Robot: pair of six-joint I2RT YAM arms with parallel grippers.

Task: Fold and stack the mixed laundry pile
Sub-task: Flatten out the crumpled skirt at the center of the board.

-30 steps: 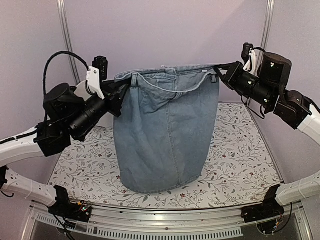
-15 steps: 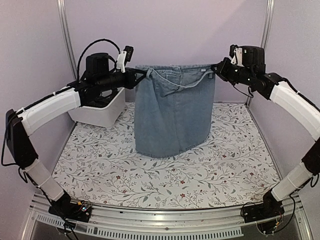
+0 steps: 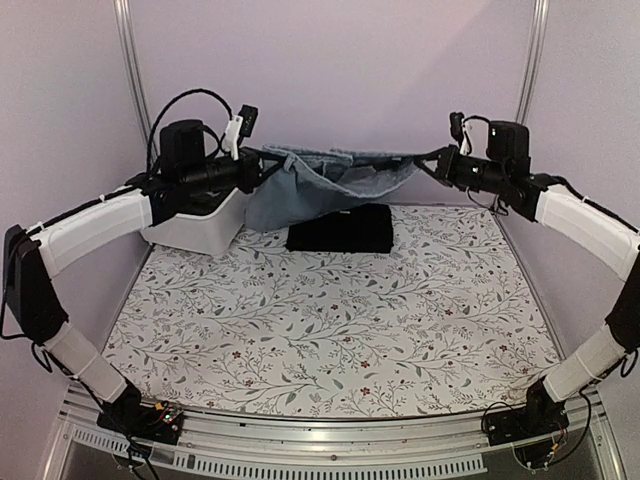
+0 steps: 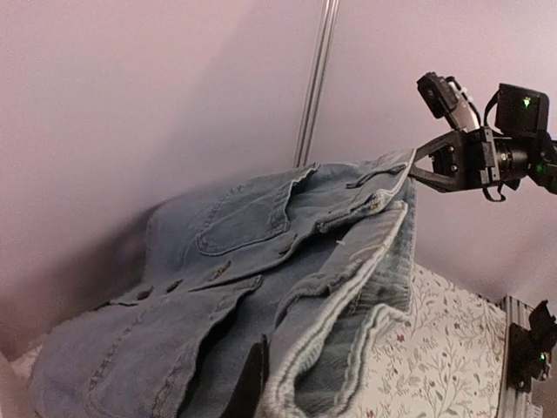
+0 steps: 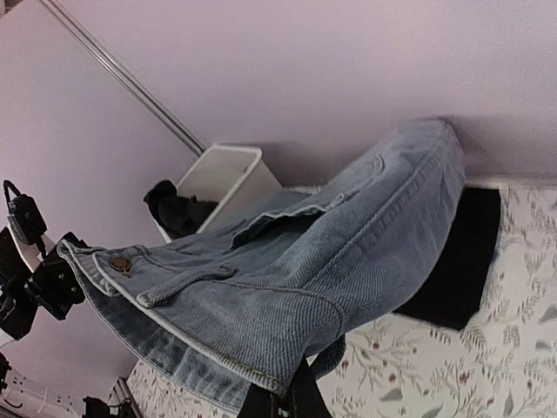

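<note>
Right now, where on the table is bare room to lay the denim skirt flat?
The near and middle table is bare, from the folded black cloth forward to the near edge. The far edge is crowded: white bin far left, cloth, denim skirt hanging above.

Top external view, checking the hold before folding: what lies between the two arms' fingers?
The denim skirt spans that whole stretch, sagging in the middle, its waistband pinched by the left fingers and the right fingers. The top external view shows it.

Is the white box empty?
No, the white box has dark clothes bunched up inside it.
</note>
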